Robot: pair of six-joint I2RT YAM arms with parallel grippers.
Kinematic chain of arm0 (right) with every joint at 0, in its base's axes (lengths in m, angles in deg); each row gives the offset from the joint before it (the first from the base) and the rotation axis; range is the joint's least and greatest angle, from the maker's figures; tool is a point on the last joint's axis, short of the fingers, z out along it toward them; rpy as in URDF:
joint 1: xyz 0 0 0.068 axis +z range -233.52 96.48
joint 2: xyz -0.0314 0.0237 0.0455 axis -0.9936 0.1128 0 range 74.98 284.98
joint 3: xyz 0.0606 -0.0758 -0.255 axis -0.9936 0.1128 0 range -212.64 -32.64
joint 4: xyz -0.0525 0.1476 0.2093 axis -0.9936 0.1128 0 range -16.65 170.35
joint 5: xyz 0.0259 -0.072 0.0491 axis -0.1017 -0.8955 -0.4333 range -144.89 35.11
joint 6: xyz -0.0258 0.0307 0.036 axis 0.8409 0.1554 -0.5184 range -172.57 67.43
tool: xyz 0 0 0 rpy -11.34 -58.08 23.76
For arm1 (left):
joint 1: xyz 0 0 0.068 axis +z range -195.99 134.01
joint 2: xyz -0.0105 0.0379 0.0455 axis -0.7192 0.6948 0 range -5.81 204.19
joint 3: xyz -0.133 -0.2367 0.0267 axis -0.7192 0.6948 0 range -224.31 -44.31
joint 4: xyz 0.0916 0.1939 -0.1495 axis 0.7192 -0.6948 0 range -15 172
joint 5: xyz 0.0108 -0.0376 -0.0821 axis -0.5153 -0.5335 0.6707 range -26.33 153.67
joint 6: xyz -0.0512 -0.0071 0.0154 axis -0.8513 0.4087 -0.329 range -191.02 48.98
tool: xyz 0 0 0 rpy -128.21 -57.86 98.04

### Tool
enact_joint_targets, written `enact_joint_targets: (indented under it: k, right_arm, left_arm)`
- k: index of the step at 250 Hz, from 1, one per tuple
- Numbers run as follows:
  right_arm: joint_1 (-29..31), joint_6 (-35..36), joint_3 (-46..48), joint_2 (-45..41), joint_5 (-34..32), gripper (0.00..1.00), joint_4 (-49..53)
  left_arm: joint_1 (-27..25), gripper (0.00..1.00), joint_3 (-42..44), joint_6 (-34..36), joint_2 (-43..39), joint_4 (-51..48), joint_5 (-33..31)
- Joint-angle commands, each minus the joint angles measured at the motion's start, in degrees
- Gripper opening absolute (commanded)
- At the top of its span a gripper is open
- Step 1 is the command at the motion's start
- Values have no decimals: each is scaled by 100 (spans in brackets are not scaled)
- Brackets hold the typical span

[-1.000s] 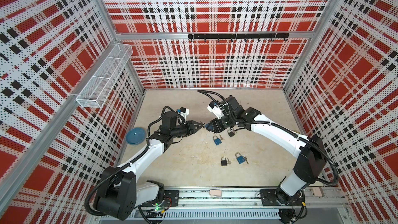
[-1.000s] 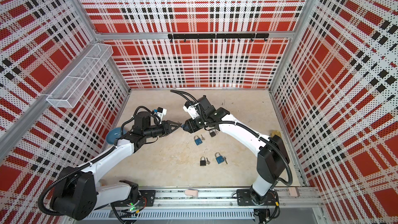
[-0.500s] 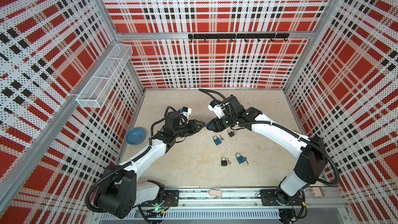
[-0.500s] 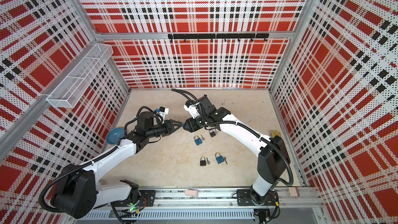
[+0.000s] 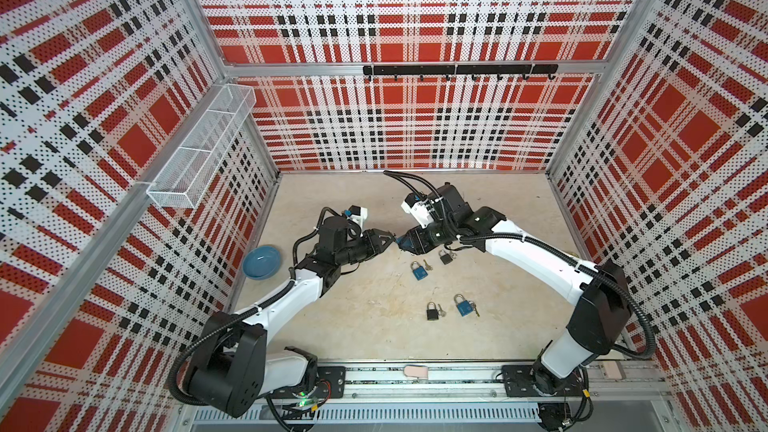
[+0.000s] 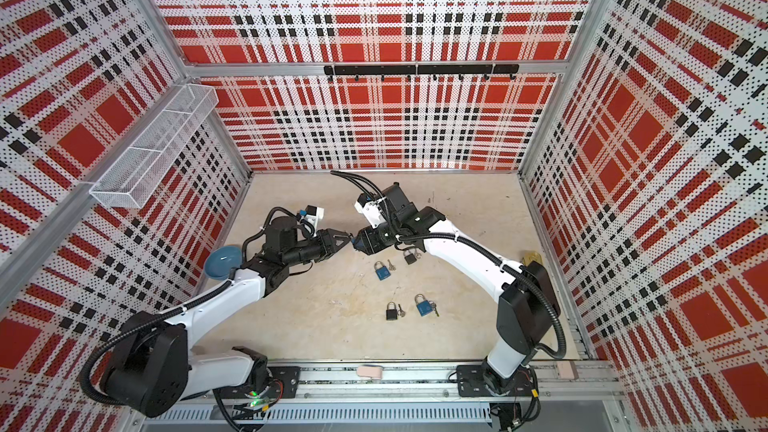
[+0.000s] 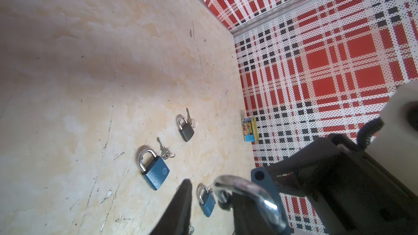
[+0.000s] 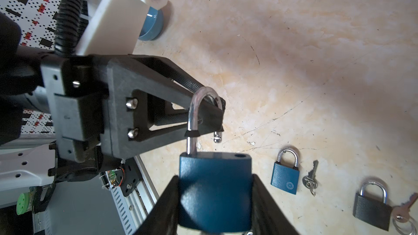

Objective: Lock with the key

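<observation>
One blue padlock (image 8: 214,191) sits clenched in my right pincer (image 5: 401,241); my left pincer (image 5: 390,238) is at its shackle (image 8: 192,114), and I can't tell its grip.

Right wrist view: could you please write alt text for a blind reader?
The right gripper holds a blue padlock, shackle open; the left gripper reaches the shackle. A second blue padlock and a black padlock lie beyond.
</observation>
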Motion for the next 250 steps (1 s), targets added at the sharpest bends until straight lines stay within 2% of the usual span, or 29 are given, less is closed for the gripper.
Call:
enact_joint_targets:
  k: [1,65,92,114,149,190,250]
  right_arm:
    - [-10,3,-223,-331,110,14,-310]
    - [-7,3,-216,-331,157,14,-321]
    - [-9,25,-193,-357,202,14,-288]
    - [-7,45,-153,-390,221,14,-271]
    - [-9,77,-100,-412,329,14,-237]
    - [-14,81,-100,-410,509,14,-226]
    - [-8,108,-144,-387,582,14,-187]
  left_arm:
    - [-26,33,135,-236,-122,465,-163]
    - [0,32,356,-372,-442,619,-190]
    - [234,32,378,-275,-631,440,115]
    - [698,33,397,-338,-763,424,441]
    - [1028,43,155,-127,-786,243,1054]
    - [941,50,-190,34,-427,186,1677]
    - [602,51,-430,179,-91,178,2132]
